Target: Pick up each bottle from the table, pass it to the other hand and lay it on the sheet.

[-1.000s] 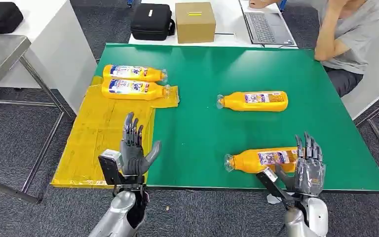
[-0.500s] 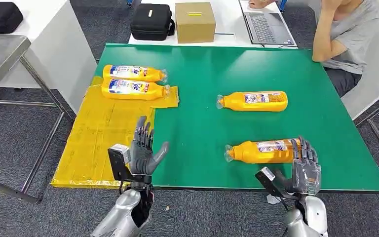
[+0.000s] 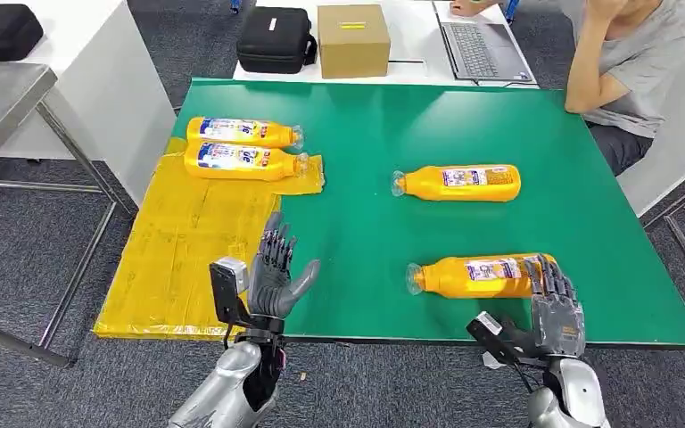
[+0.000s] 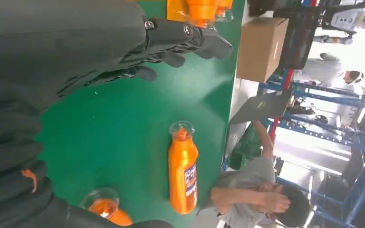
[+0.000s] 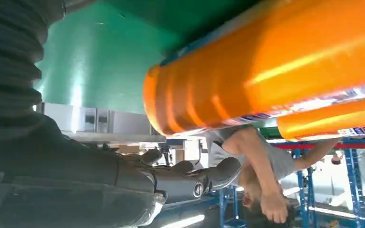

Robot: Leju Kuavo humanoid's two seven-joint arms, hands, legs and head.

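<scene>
Near bottle of orange plastic with a printed label, lying on its side at the front edge of the green counter, clear cap pointing left. Likely light, stiff, smooth and prone to rolling; best taken around the labelled middle. Right robot hand at the bottle's base, fingers spread, gripping nothing yet. Left robot hand raised, spread wide, beside the yellow sheet.
</scene>
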